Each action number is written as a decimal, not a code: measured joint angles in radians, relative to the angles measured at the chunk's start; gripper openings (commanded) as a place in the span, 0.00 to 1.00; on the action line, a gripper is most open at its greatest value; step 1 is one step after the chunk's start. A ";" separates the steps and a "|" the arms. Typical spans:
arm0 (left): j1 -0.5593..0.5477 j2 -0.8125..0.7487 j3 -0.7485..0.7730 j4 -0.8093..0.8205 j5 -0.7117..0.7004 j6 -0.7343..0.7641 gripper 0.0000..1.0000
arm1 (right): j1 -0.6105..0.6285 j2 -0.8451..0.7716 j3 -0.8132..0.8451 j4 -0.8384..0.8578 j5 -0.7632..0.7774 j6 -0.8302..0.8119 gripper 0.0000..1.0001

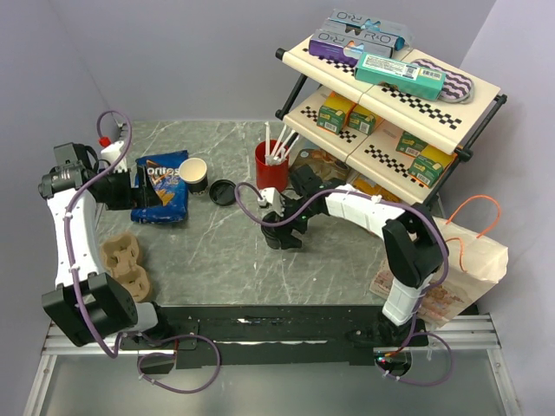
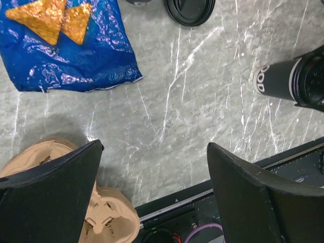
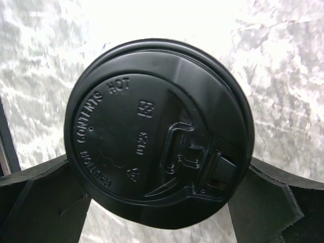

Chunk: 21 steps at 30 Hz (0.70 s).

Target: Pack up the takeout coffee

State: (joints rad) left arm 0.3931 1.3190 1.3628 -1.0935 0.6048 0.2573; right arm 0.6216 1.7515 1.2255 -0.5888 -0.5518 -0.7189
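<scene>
Nearest, a brown two-cup carrier sits empty on the table (image 1: pixel 225 260). Left claw (image 2: pixel 152 202) hangs wide apart, holding nothing. Right claw (image 3: pixel 157 202) stands wide around a black lid (image 3: pixel 159 131). Farther, the takeout coffee (image 1: pixel 193 173) cup lies open beside another lid (image 1: pixel 223 191)

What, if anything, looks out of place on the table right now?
The coffee cup is uncovered beside the blue chip bag. Its black lid lies apart from it on the table. Nothing looks spilled.
</scene>
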 measured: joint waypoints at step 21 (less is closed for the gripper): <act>0.000 -0.144 -0.018 -0.081 -0.060 0.043 0.93 | 0.143 0.254 0.255 0.164 -0.069 0.163 0.96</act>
State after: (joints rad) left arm 0.3931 1.1748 1.3449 -1.1744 0.5446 0.3008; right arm 0.7643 2.0052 1.4803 -0.4244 -0.6212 -0.5560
